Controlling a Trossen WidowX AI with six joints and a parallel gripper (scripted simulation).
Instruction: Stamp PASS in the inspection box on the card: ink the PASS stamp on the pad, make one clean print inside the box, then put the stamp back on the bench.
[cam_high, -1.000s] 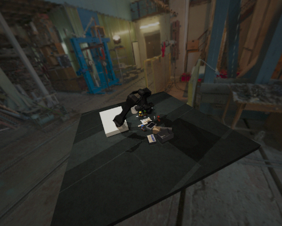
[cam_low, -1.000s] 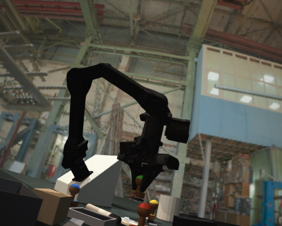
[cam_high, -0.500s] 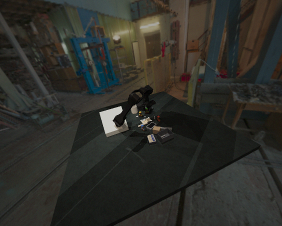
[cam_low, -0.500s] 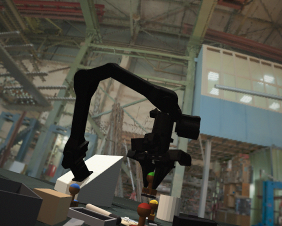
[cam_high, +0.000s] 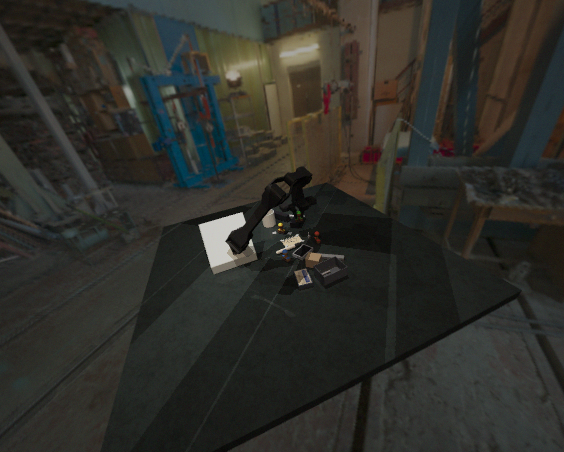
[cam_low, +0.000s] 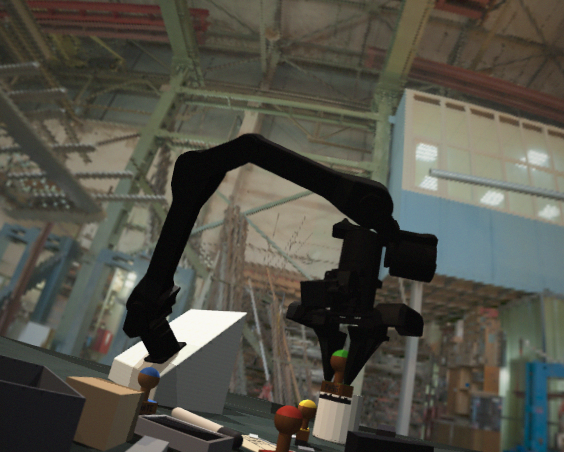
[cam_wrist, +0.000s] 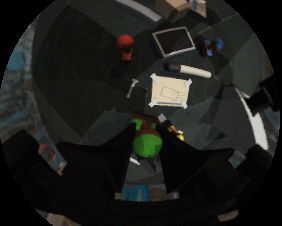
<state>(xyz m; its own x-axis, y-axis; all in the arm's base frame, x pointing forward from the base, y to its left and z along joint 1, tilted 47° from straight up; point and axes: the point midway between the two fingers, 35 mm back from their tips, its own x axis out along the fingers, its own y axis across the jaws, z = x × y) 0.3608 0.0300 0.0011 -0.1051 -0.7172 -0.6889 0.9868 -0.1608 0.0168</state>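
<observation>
The gripper (cam_high: 298, 216) (cam_low: 339, 379) (cam_wrist: 146, 126) is closed on the green-topped stamp (cam_high: 299, 213) (cam_low: 340, 363) (cam_wrist: 147, 145), its fingers on either side of the handle. The stamp hangs upright above the bench (cam_high: 270, 320), lettering on its base too blurred to read. In the exterior view its base overlaps the top of the white cup (cam_high: 269, 219) (cam_low: 331, 420); whether they touch, I cannot tell.

The card (cam_high: 291, 242) (cam_low: 259, 443) (cam_wrist: 170, 91) lies flat, taped at its corners. Its small outlined box shows, but I cannot tell whether it holds a print. The yellow-topped stamp (cam_high: 281, 228) (cam_low: 307, 411) (cam_wrist: 179, 136) stands near the card on the gripper's side, partly hidden by a finger in the wrist view.

Across the card from the gripper, the marker (cam_high: 286, 248) (cam_low: 197, 420) (cam_wrist: 195, 70) lies between the card and the ink pad (cam_high: 302, 251) (cam_low: 185, 431) (cam_wrist: 173, 41). The red-topped stamp (cam_high: 317, 235) (cam_low: 289, 421) (cam_wrist: 125, 44) and blue-topped stamp (cam_high: 285, 254) (cam_low: 149, 378) (cam_wrist: 216, 45) flank the pad. Beyond it sit the cardboard box (cam_high: 313, 259) (cam_low: 107, 411) (cam_wrist: 172, 9) and, beside that, the dark bin (cam_high: 331, 275) (cam_low: 40, 410). The arm's foot meets the sloping white block (cam_high: 222, 235) (cam_low: 202, 350) (cam_wrist: 256, 122).
</observation>
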